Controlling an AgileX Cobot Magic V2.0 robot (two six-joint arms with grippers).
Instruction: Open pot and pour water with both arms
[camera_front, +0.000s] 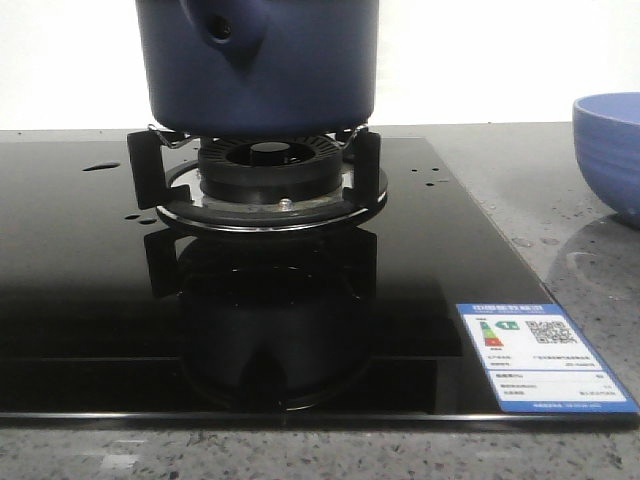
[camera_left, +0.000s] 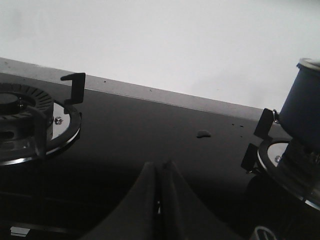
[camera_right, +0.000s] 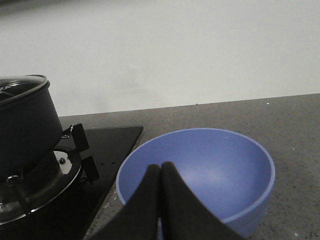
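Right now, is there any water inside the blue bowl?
No, the right wrist view shows the inside of the blue bowl dry and bare, with only the shut right gripper before it.

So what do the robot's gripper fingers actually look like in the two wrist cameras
Only the fingers show. The left gripper has two matte black fingers, broad at the base and curving in to slim tips. The right gripper looks the same: plain black, smooth, tapered. No cables, markings or arm links are visible in any view.

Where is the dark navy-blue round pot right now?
In the front view, the dark navy-blue round pot sits on the black burner stand at the back centre of the glossy black cooktop, left of the light blue bowl.
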